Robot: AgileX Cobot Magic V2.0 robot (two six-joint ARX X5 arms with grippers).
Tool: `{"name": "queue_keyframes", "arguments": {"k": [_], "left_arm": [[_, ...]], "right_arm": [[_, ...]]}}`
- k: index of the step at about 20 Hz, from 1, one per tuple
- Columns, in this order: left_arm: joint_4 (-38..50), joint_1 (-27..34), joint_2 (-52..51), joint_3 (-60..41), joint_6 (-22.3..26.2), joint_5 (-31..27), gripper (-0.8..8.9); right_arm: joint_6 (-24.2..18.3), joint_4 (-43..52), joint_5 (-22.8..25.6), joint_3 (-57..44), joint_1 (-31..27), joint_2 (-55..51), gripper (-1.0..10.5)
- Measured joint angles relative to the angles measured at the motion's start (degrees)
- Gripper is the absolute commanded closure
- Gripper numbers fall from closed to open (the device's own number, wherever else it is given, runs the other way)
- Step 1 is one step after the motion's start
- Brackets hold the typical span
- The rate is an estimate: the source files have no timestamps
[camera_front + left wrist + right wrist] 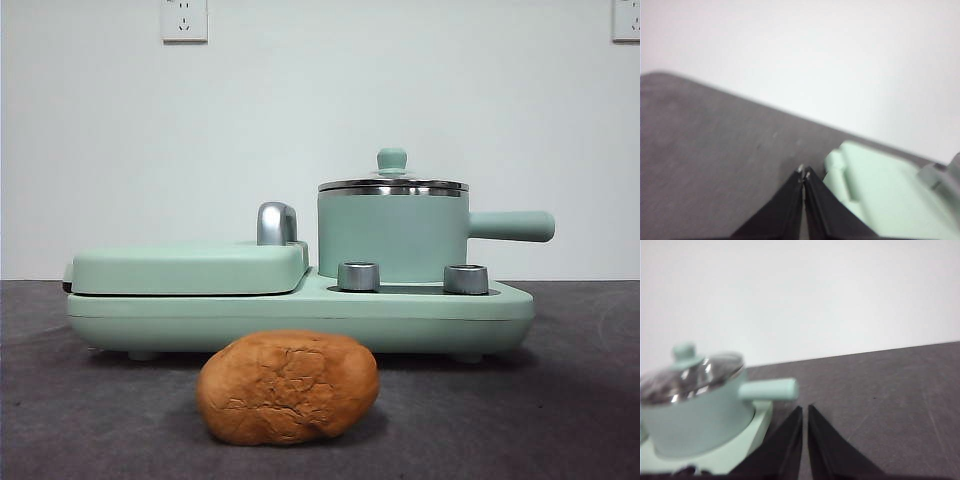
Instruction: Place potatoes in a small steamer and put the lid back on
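The orange-brown bread roll (288,387) lies on the dark table in front of the mint-green cooker base (300,312). The small steamer (393,235), a mint-green pot with its side handle (511,226) pointing right, stands on the base's right side. The glass lid (392,184) with its green knob (391,159) sits on the pot. In the right wrist view the pot (695,412) and lid (690,375) show beside my right gripper (805,409), which is shut and empty. My left gripper (804,172) is shut and empty, near the corner of the griddle cover (885,195). Neither gripper shows in the front view.
The flat mint-green griddle cover (185,267) with a chrome handle (277,223) lies shut on the base's left side. Two steel knobs (358,276) (465,279) stand on the base in front of the pot. A white wall rises behind the table.
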Motion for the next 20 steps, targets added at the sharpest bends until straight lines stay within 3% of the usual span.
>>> {"name": "queue_keyframes", "arguments": {"k": [4, 9, 13, 16, 20], "left_arm": [[-4.17, 0.0, 1.9, 3.96, -0.66, 2.1, 8.09], [-9.35, 0.0, 7.98, 13.59, -0.13, 6.25, 8.08], [-13.68, 0.0, 15.34, 20.9, 4.0, 14.29, 8.09], [-18.62, -0.04, 20.98, 25.94, 9.77, 19.1, 8.09], [-21.88, -0.22, 26.82, 31.23, 17.64, 22.03, 8.09]], "right_arm": [[5.86, -4.26, 1.07, 5.03, 0.0, 0.83, 9.3], [6.93, -14.51, -0.33, 15.34, -0.02, 4.81, 9.3], [3.06, -23.12, -3.89, 21.86, -0.02, 9.62, 9.3], [-1.31, -27.32, -5.84, 25.79, 0.0, 12.87, 9.3], [-7.96, -30.97, -8.22, 30.51, -0.02, 16.98, 9.3]]}}
